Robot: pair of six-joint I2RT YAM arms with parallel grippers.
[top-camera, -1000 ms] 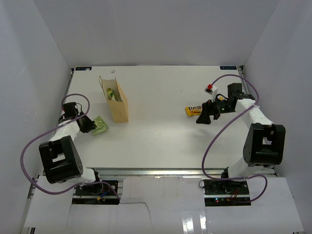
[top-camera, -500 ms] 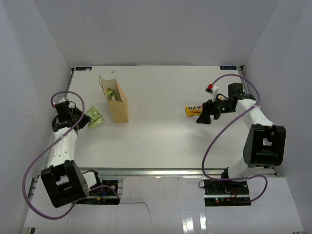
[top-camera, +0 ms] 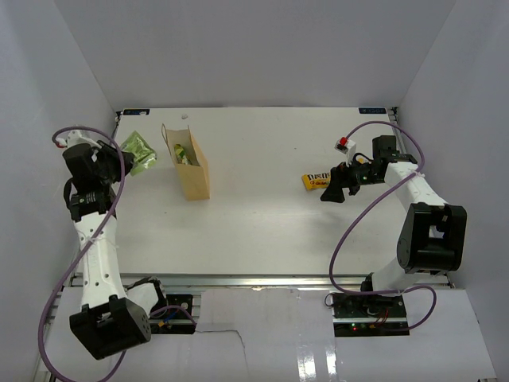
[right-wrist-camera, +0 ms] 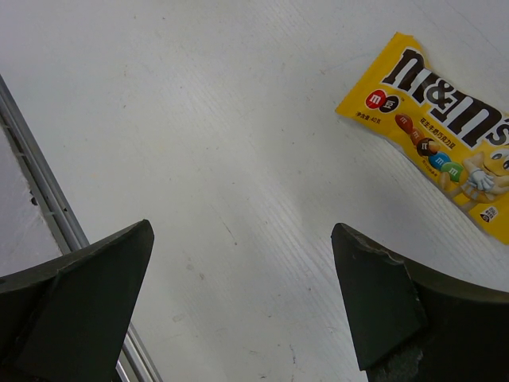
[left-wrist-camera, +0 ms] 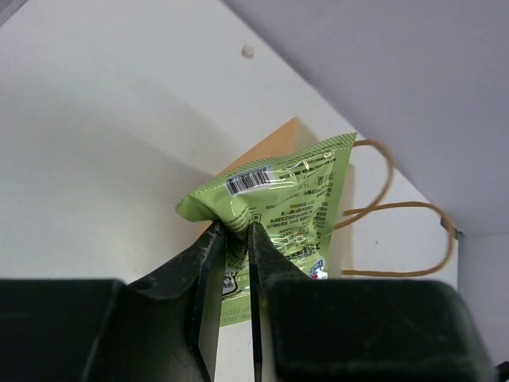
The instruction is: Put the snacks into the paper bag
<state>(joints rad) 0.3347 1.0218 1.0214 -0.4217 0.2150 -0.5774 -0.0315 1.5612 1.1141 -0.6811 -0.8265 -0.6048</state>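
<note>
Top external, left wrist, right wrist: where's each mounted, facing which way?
Top external: fixed above and behind the bases, looking down on the table; left arm and right arm show.
Left wrist: on the left arm, looking along the left gripper, shut on the green pouch, toward the paper bag.
Right wrist: on the right arm, looking down past the open right gripper at the yellow candy packet.
Shared: top external also shows pouch, bag, packet.

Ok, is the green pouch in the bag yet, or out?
Out. The left hand pinches the green pouch, held to the left of the paper bag, not over its open top.
</note>
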